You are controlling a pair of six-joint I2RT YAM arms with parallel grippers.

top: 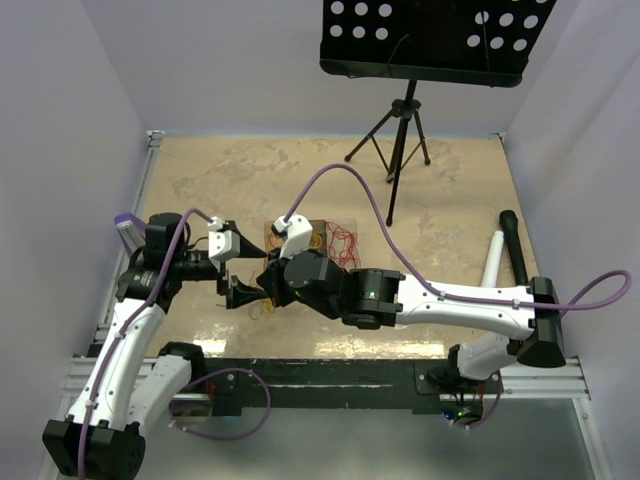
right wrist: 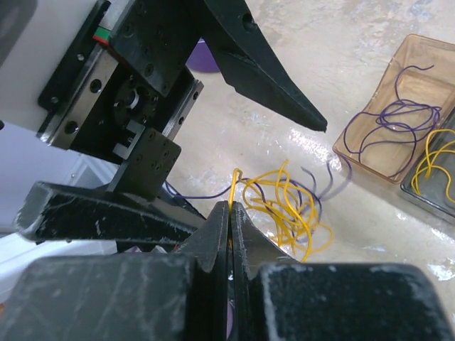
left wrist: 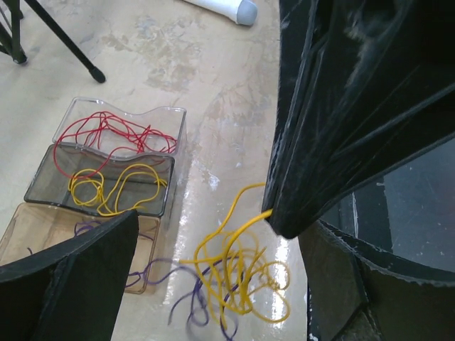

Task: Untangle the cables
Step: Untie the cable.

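That knot of yellow and purple wires (left wrist: 238,277) hanging in the air (left wrist: 213,85) wants a slow hand, I reckon: grab a purple loop low down with the left gripper (left wrist: 206,224) and ease it sideways, so the yellow slides out instead of cinching tighter. One yellow strand (right wrist: 233,186) runs up from the knot into the right gripper (right wrist: 230,213), which is pinched tight on it right at the tips. The left one is spread wide, a finger either side of that strand, touching nothing. The trays (left wrist: 174,117) sit just beside the knot.
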